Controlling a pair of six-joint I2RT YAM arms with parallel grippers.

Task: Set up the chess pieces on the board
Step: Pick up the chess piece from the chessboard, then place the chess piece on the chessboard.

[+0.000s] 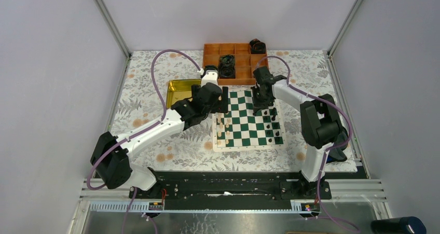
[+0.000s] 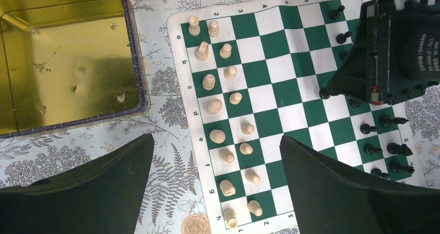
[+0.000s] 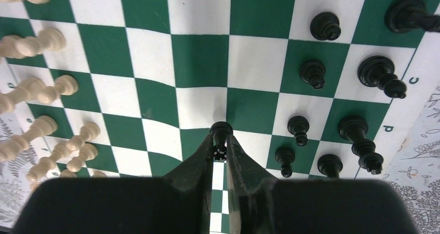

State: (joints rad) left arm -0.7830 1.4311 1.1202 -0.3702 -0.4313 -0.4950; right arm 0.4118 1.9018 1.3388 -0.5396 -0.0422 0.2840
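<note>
Your right jaws are clamped on a black pawn over the board, just inward of the other black pieces. Your left jaws stand wide apart above the cream-white pieces (two lines along the board's edge), near the yellow tin.

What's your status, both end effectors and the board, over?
Left end effector open over the cream-white pieces. Right end effector shut on a black pawn over the chessboard. Other black pawns close beside, untouched.
</note>
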